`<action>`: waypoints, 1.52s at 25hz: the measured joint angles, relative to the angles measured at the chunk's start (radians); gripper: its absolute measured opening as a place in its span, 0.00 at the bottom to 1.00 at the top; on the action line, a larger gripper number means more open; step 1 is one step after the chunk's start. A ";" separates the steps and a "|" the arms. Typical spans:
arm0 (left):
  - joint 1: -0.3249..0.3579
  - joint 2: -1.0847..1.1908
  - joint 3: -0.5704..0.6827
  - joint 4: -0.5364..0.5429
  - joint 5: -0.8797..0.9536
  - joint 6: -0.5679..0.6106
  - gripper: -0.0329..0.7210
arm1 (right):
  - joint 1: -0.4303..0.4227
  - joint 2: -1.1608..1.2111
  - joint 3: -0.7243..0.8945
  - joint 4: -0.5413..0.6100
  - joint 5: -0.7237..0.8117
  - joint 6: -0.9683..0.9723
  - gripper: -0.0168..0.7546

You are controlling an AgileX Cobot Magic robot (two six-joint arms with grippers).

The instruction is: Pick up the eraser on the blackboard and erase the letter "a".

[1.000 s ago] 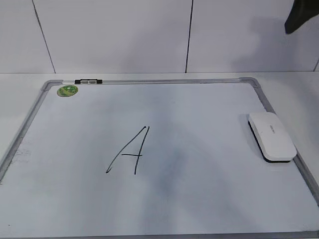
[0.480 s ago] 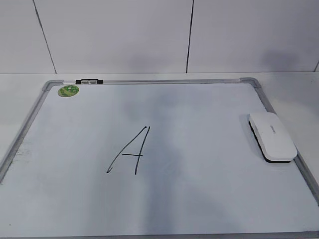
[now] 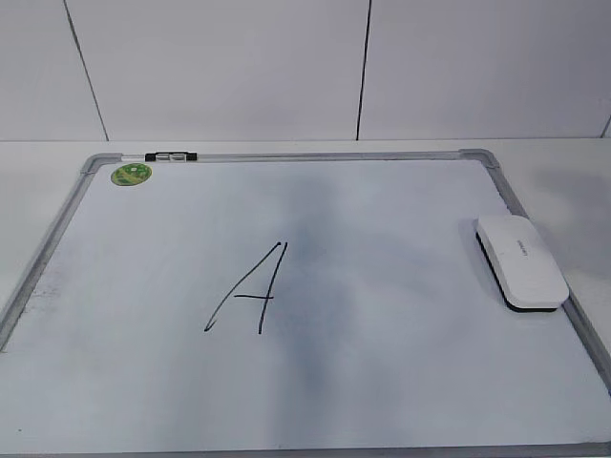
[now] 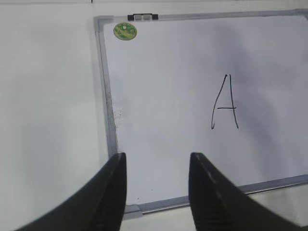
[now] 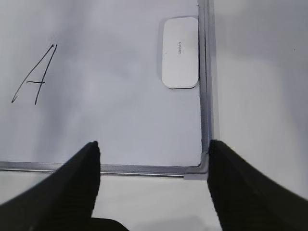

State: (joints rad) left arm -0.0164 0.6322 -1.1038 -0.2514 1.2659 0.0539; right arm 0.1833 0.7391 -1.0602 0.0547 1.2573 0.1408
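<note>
The blackboard lies flat on the white table, a white board in a grey frame, and it fills most of the exterior view. Its surface carries one large capital "A" in thin black marker left of centre; no small letter "a" shows on the board in any view. A smudgy grey shade runs down the middle of the board, though whether it is wiped ink or only shadow is hard to tell. The eraser rests on the board close against the right edge of the frame, white top up, black base just showing at its near end, with nothing touching it. A round green sticker sits in the far left corner, beside a small black clip on the top rail. A second ago a dark piece of an arm showed in the upper right corner of the exterior view; it is now gone from there. The left gripper hangs above the near left corner of the board, jaws apart and holding nothing. The right gripper hangs above the near right corner, jaws spread wide and bare, the eraser well ahead of it.
</note>
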 joint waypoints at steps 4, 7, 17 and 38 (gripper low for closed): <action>-0.006 -0.075 0.018 0.000 0.002 0.000 0.47 | 0.000 -0.142 0.064 0.009 0.005 0.006 0.70; -0.023 -0.140 0.072 -0.002 0.004 -0.002 0.47 | 0.000 -0.233 0.110 0.011 0.007 0.007 0.70; -0.050 -0.388 0.305 0.007 0.010 -0.002 0.44 | 0.000 -0.498 0.285 0.011 0.013 -0.026 0.70; -0.050 -0.613 0.596 0.096 -0.156 -0.002 0.44 | 0.000 -0.726 0.555 -0.123 -0.088 -0.036 0.70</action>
State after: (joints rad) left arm -0.0665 0.0196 -0.5073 -0.1558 1.1098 0.0518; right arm 0.1833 0.0127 -0.5055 -0.0683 1.1689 0.1047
